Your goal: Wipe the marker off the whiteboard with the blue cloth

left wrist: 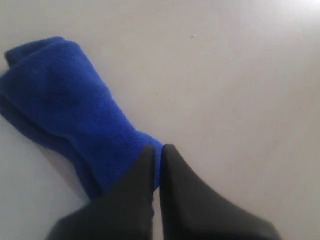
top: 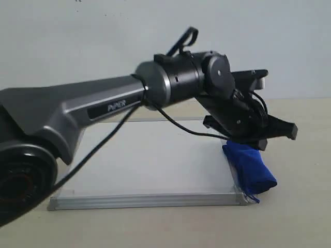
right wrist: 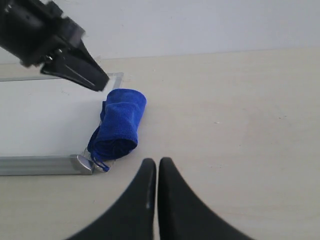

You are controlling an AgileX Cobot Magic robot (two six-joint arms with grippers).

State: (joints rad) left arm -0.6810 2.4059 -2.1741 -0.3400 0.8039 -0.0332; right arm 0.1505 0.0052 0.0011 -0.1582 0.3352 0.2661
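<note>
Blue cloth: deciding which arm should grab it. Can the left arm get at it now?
Probably yes: the left gripper hangs just over the blue cloth with nothing between; its fingers look shut and must open first.

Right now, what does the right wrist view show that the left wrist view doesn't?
Only the right wrist view shows the whiteboard with its silver frame, the whole blue cloth lying rolled at the board's corner, the left gripper seen from outside above the cloth, and the right gripper, shut, over bare table. Only the left wrist view shows the left gripper's own shut tips, close over one end of the cloth. Both views share the blue cloth and the pale table surface.
</note>
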